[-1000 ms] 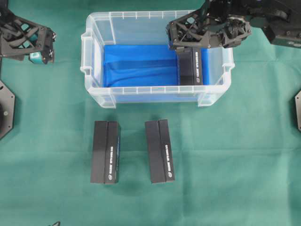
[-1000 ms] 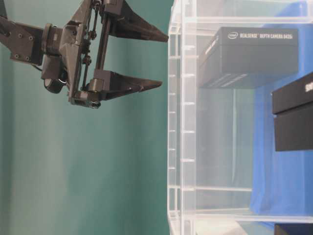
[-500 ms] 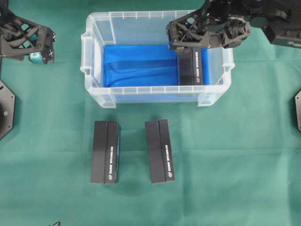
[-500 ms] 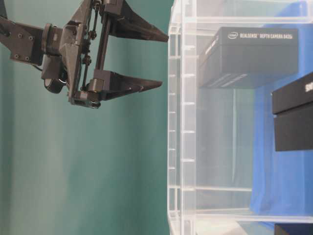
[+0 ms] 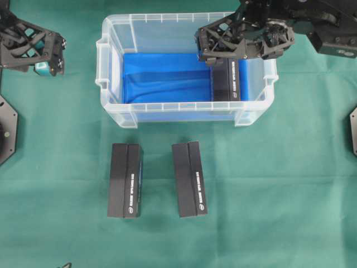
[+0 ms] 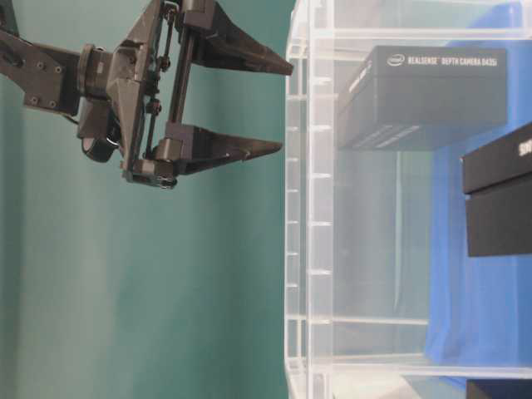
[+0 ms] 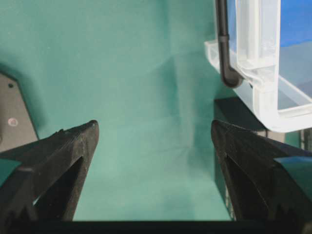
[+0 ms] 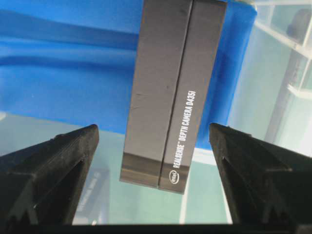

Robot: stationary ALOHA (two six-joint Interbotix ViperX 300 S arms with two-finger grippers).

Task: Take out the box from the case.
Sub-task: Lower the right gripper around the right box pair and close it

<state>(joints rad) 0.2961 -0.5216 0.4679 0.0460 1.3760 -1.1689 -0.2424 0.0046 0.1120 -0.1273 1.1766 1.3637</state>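
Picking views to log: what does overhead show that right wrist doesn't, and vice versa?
Overhead only: the whole case, two boxes on the green cloth in front of it, and the left gripper parked off to the left, away from the case. Right wrist only: the right gripper's fingertips open, straddling the box with gaps either side, and its REALSENSE label, readable. Both: the box in the case lying on blue cloth, with the right gripper above it.

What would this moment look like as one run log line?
right gripper: open, above box in case | left gripper: open, outside case | two boxes on cloth | box not yet grasped
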